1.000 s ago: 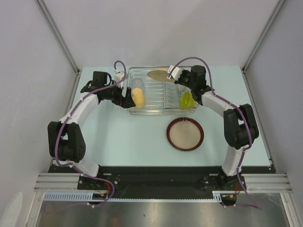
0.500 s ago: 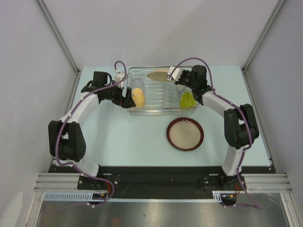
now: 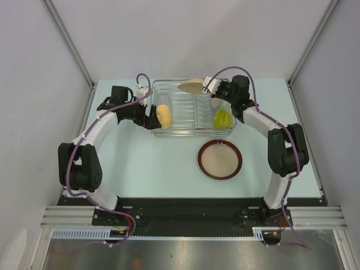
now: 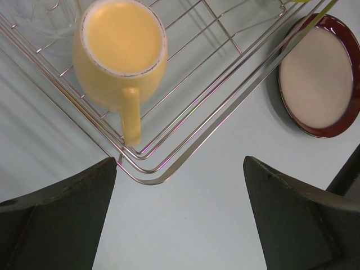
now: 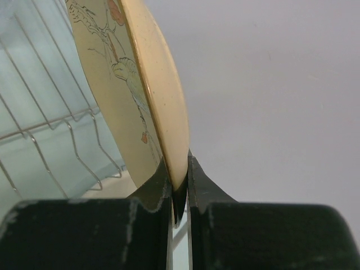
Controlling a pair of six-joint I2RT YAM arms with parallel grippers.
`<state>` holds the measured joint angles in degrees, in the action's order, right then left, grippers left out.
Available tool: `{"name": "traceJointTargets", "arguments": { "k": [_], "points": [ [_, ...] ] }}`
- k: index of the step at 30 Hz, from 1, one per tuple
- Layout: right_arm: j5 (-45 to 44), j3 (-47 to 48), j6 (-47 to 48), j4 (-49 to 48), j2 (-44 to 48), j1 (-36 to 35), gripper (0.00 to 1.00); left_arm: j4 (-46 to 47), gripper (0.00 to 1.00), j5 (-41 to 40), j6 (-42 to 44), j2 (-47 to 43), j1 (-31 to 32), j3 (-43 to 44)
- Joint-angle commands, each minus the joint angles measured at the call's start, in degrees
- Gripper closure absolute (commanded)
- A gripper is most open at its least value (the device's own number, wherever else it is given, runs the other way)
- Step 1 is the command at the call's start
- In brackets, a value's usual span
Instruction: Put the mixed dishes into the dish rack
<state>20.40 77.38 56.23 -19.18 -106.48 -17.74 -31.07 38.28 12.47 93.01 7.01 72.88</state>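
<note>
The pale blue table (image 3: 140,163) carries the chrome dish rack (image 3: 191,130). The beige plate (image 3: 220,159) lies flat on it, near the rack.

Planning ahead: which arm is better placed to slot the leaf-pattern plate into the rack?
Right. The right gripper pinches the wooden plate above the dish rack; the left gripper is open and empty.

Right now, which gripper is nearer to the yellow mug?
Left. The left gripper is just outside the dish rack corner beside the mug, jaws open. The right gripper is across the rack, jaws shut on the wooden plate.
</note>
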Motion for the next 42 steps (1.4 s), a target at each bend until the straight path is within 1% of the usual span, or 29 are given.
{"name": "traceJointTargets", "arguments": {
  "k": [1, 11, 18, 28, 32, 41, 42],
  "points": [
    [-0.9, 5.1, 0.6, -12.5, 5.1, 1.7, 1.00, 1.7, 0.00, 2.4, -0.3, -0.2, 0.2, -0.3],
    [-0.5, 5.0, 0.7, -9.6, 5.0, 1.7, 1.00, 1.6, 0.00, 2.1, -0.3, -0.6, 0.2, -0.3],
    [-0.4, 4.4, -0.3, -8.5, 2.8, 1.5, 1.00, 1.4, 0.00, 2.1, 0.3, -0.6, 0.2, -0.3],
    [-1.9, 3.0, -2.5, -10.3, -1.9, 1.0, 1.00, 0.9, 0.00, 1.9, 0.5, -0.6, 0.1, 0.5],
    [-2.7, 3.1, -3.8, -12.4, -4.7, 0.6, 1.00, 0.4, 0.00, 2.0, 0.5, -0.3, 0.1, 1.1],
    [-7.2, 3.1, -5.6, -12.4, -6.9, 0.1, 1.00, 0.2, 0.01, 1.7, 0.7, -0.4, 0.1, 1.1],
    [-7.6, 3.1, -6.0, -12.9, -7.0, -0.1, 0.97, 0.2, 0.00, 1.7, 0.7, -0.4, 0.1, 1.1]
  ]
}}
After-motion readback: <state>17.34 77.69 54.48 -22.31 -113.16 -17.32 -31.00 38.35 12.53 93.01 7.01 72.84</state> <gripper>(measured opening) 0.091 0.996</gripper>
